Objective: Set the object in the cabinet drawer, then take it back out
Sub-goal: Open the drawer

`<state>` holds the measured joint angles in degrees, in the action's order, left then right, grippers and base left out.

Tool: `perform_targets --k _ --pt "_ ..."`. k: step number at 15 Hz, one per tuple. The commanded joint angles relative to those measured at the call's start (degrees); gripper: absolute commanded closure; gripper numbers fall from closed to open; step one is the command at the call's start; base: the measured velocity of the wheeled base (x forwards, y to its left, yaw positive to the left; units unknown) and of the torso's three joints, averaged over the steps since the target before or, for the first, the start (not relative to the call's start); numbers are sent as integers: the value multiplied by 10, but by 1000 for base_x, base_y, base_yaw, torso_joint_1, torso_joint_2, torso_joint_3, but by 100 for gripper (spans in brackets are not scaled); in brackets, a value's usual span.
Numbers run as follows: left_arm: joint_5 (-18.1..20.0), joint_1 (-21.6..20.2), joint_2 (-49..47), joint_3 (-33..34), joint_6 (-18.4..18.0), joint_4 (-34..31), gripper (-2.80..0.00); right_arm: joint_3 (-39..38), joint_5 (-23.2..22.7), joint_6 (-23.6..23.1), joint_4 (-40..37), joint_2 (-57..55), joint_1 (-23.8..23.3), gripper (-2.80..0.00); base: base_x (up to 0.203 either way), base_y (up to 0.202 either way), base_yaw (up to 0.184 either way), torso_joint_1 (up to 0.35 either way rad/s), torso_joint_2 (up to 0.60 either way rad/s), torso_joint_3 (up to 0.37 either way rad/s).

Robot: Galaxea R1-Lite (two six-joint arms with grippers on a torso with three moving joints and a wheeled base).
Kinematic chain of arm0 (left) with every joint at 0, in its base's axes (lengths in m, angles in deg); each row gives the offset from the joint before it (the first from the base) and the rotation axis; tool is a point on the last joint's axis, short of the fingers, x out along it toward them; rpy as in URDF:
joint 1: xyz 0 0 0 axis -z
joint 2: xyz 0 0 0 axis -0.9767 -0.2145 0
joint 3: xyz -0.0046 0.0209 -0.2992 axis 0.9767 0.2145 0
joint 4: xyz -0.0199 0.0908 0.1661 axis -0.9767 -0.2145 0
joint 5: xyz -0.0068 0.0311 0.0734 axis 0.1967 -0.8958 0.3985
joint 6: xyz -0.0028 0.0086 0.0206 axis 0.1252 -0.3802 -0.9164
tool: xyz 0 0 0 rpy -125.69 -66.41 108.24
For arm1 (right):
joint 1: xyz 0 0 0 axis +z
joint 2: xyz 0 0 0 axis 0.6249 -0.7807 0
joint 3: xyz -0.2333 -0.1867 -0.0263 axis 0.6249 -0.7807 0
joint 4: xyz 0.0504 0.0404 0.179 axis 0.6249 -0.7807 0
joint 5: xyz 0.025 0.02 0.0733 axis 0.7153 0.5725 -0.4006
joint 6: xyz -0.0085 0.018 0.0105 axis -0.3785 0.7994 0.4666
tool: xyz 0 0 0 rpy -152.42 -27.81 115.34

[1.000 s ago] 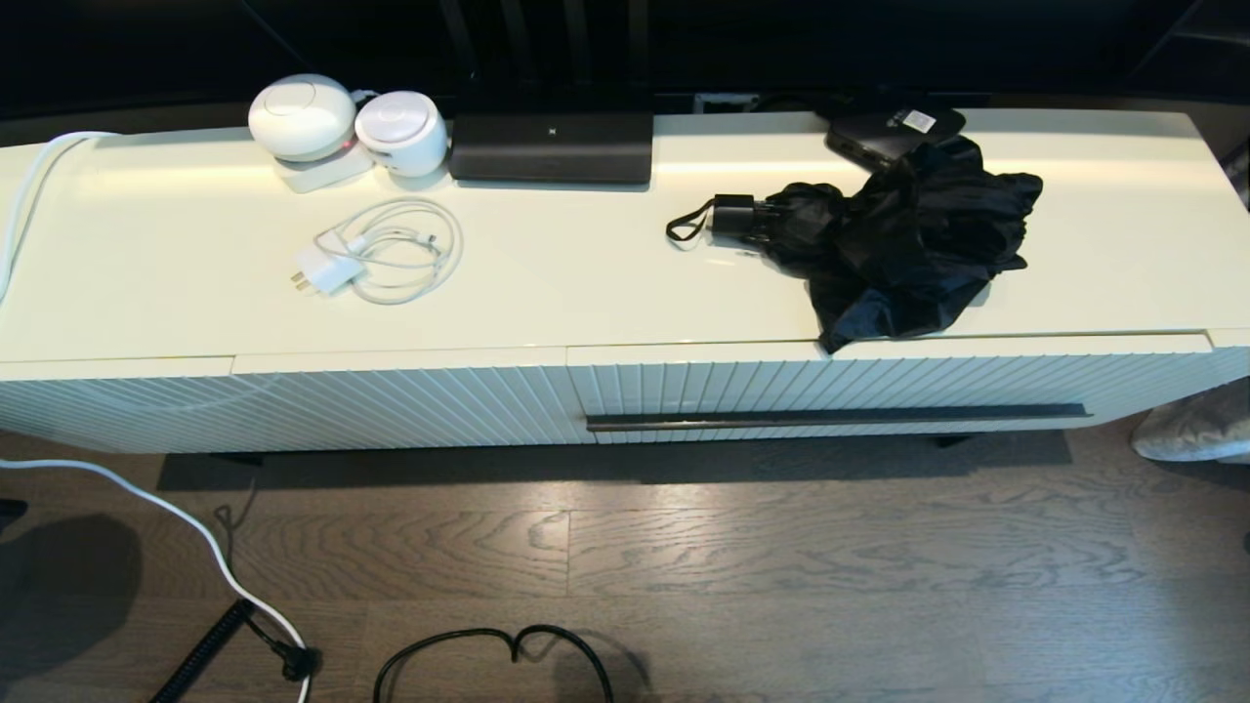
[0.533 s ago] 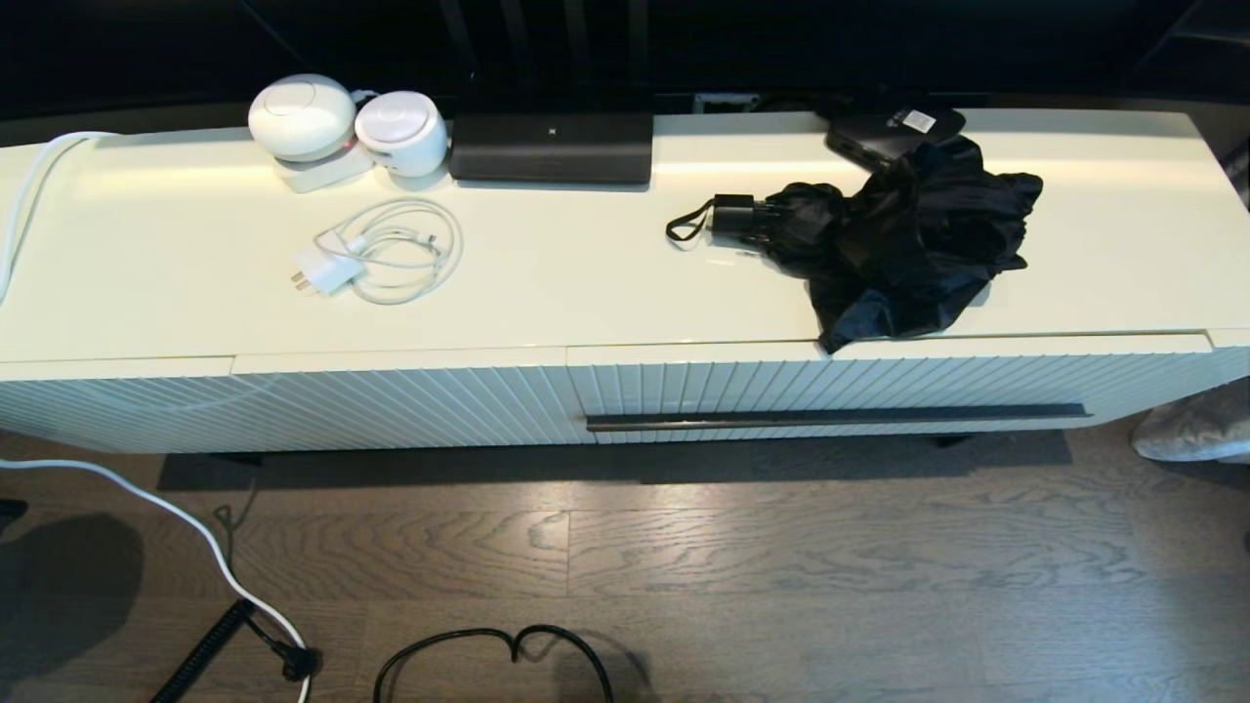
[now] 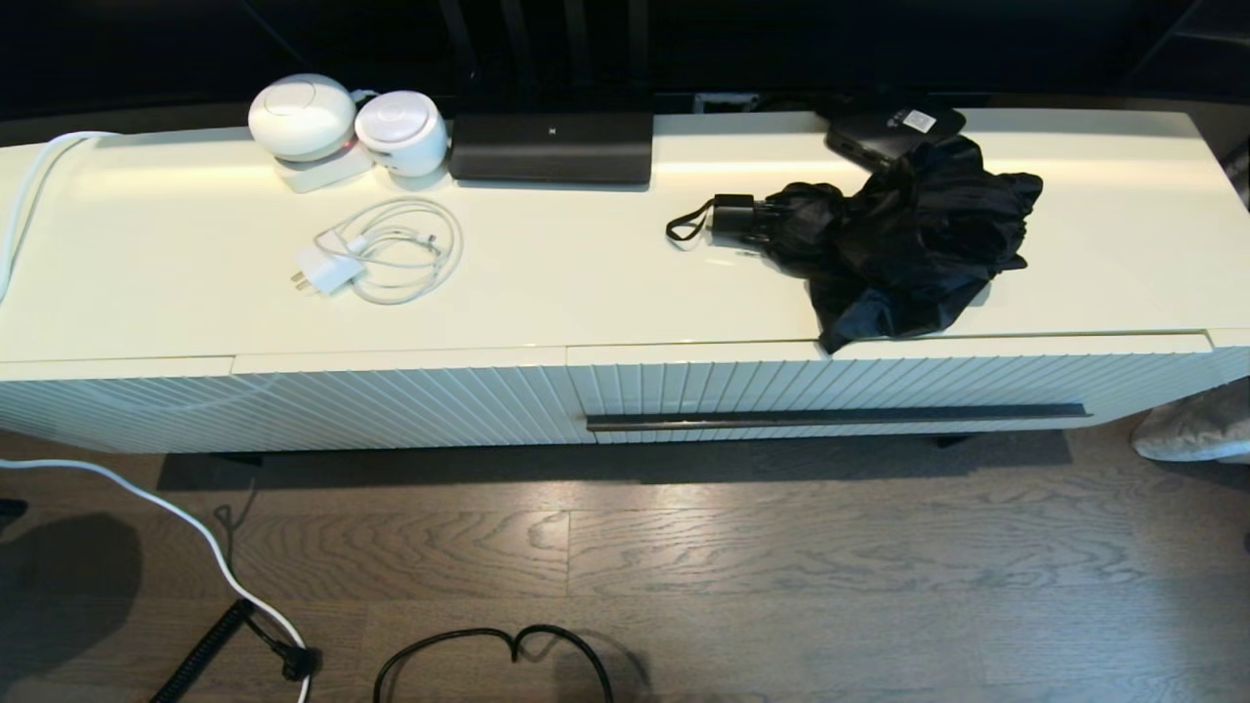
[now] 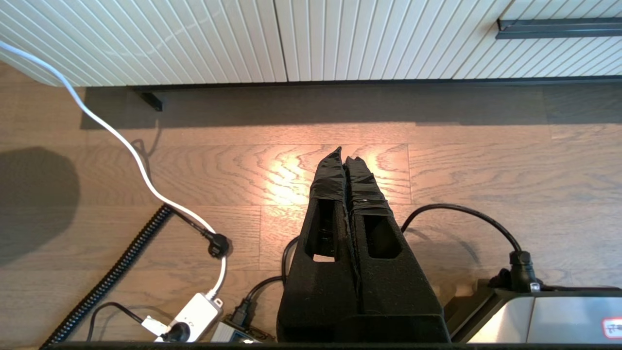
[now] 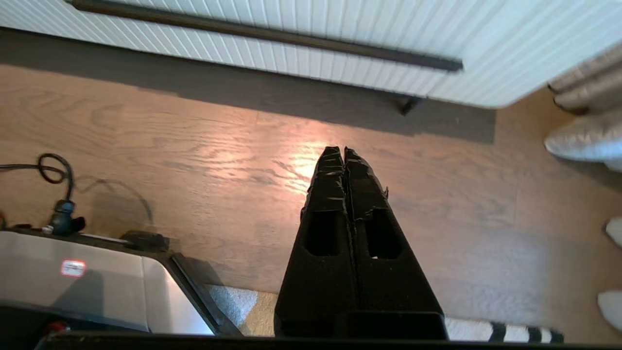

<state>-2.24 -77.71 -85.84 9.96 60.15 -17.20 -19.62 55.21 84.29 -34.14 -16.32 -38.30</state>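
The umbrella (image 3: 894,249) has not been touched yet, and nothing of the job is done as far as I can see. Closest to me, down over the wooden floor (image 3: 781,557), both arms hang low. The left tool (image 4: 344,154) has its fingers pressed together on nothing and points at the boards among the trailing cables (image 4: 121,141). The right tool (image 5: 344,152) is also pressed together and empty, aimed at the floor in front of the cabinet, with the long dark bar handle (image 5: 262,34) showing beyond its tips. Neither arm shows from the head view.

A little further off stands the cabinet drawer (image 3: 879,391), ribbed front flush with the panel beside it, so it looks fully shut. Above it, on the cream table (image 3: 586,283) top, the umbrella lies on the right side, its loose black fabric bunched and one fold hanging just over the front edge, right above the drawer. Its short handle and wrist loop (image 3: 684,227) point toward the middle of the top. At the back, a flat black box (image 3: 894,132) touches or sits just behind the fabric; I cannot tell which. Well apart to the left lie a white charger with coiled cable (image 3: 376,259), two white round devices (image 3: 347,122) and a long black device (image 3: 552,146).

All remains: open the drawer, put the umbrella in, then lift it out again.
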Motion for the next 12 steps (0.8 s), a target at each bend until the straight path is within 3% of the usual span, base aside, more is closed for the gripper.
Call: perform_targets --k 1,4,6,8,10,12 --pt "0 0 1 0 0 0 0 75 -17 -11 -2 -131 2 0 0 0 0 0 0 0" --pt "0 -1 1 0 0 0 0 219 -45 -66 -5 -275 5 0 0 0 0 0 0 0" --pt "0 0 0 0 0 0 0 297 -78 -175 -10 -343 18 0 0 0 0 0 0 0" --pt "0 -1 1 -1 0 0 0 316 -95 -293 -9 -385 55 0 0 0 0 0 0 0" --pt "0 0 1 0 0 0 0 316 -77 -400 -9 -425 94 0 0 0 0 0 0 0" --pt "0 0 0 0 0 0 0 312 -35 -439 -6 -452 149 0 0 0 0 0 0 0"
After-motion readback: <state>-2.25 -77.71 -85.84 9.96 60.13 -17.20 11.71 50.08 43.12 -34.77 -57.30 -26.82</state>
